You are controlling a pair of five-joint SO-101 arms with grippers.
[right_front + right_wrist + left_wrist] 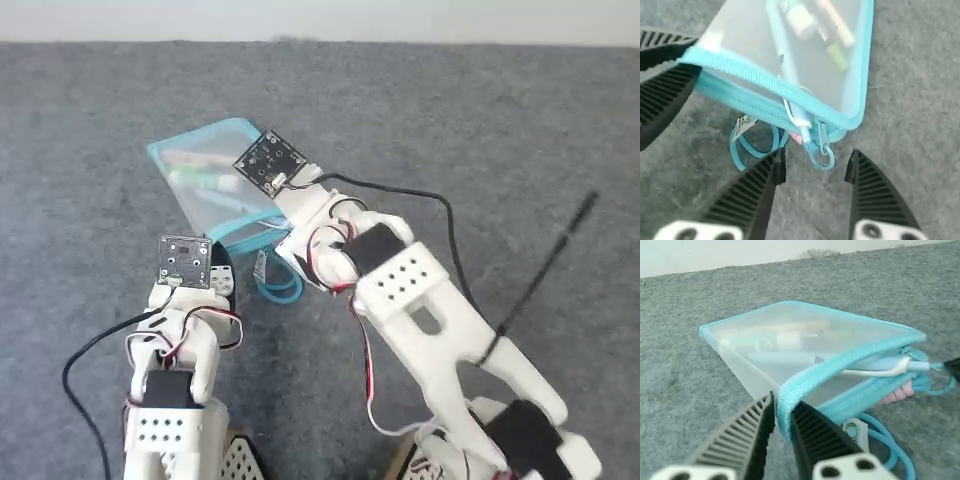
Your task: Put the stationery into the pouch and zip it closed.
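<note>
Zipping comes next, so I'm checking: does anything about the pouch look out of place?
Yes. A white pen sticks out of the pouch at its open mouth, right by the zipper pull, with something pink beside it; both could block the zipper.

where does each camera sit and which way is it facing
High view: fixed above the table, looking down on both arms and the pouch.
Left wrist view: on the left arm, looking along the left end effector, shut on the pouch's zipper edge.
Right wrist view: on the right arm, looking down past the open right end effector at the zipper pull.
Shared: both wrist views show the pouch's zipper edge and the left end effector.
</note>
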